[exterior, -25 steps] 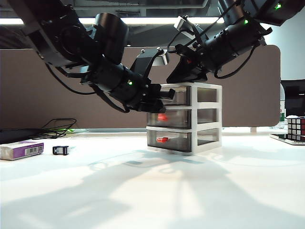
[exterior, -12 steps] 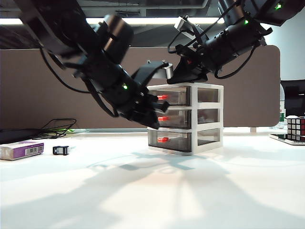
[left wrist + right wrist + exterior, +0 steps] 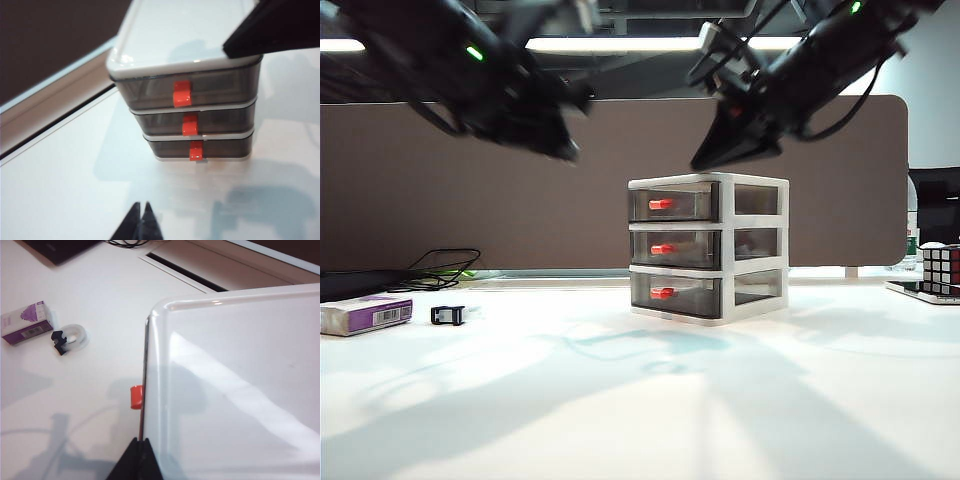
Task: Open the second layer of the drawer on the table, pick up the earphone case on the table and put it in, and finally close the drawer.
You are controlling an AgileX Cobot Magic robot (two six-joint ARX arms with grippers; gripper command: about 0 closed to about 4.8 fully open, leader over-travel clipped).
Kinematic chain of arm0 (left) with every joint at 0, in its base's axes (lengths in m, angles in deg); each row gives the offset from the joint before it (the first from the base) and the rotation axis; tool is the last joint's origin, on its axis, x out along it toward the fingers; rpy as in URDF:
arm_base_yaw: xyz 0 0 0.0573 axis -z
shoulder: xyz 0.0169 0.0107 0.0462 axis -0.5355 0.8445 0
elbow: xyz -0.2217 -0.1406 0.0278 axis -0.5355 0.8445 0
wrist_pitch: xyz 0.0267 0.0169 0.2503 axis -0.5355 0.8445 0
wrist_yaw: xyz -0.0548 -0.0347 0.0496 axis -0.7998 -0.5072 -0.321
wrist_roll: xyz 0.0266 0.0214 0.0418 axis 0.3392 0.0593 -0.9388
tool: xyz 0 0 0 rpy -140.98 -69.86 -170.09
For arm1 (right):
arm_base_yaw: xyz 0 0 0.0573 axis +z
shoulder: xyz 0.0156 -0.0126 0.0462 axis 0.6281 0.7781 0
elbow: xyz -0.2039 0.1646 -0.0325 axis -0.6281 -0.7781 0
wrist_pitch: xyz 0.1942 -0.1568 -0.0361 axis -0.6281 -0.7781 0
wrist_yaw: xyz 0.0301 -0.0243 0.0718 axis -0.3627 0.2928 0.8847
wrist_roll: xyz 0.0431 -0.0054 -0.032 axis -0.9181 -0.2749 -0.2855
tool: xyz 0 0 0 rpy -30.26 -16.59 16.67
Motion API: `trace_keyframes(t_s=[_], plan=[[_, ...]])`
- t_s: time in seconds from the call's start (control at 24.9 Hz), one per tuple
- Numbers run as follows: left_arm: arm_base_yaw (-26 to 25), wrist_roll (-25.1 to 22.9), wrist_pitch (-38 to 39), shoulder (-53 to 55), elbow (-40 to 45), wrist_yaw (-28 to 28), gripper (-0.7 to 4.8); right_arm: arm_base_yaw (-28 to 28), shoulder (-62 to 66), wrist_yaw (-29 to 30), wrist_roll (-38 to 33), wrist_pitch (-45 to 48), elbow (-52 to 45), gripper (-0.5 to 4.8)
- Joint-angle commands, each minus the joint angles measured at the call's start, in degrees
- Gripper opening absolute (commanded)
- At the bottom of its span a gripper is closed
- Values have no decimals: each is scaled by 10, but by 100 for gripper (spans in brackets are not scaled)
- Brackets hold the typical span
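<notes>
White-framed three-tier plastic cabinet [image 3: 708, 247] sits mid-table, all smoky drawers shut; earphone case not visible. Cabinet looks light, likely slides when pulled. Best hold: middle drawer's small red-orange tab [image 3: 189, 124], hooked squarely. Left gripper [image 3: 141, 220] hangs high left, jaws together. Right gripper [image 3: 136, 455] just above cabinet top, jaws together.

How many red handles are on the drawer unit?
3, one per tier of the drawer: top handle, middle handle, bottom handle. All drawers look shut; none seems hidden.
</notes>
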Motion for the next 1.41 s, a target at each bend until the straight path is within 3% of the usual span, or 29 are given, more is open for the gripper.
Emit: trace_keyframes(t_s=[0.04, 0.2, 0.44, 0.56, 0.76, 1.04, 1.41], plan=[[0, 31, -50, -85, 76, 23, -6, -2, -61, -3, 0, -5, -17, -4], [2, 66, -78, -160, 143, 47, -6, -2, -126, -4, 2, 21, -62, -5], [36, 29, -116, -232, 211, 91, -6, -2, -235, -5, 4, 111, -188, -4], [62, 29, -130, -258, 243, 136, -6, -2, -298, -5, 3, 153, -269, -4], [93, 39, -183, -277, 294, 160, -6, -2, -397, -40, -9, 195, -391, -5], [92, 87, -266, -278, 370, 161, -6, -2, -535, -72, -31, 242, -530, -4], [92, 110, -323, -279, 423, 157, -6, -1, -649, -95, -44, 275, -641, -4]])
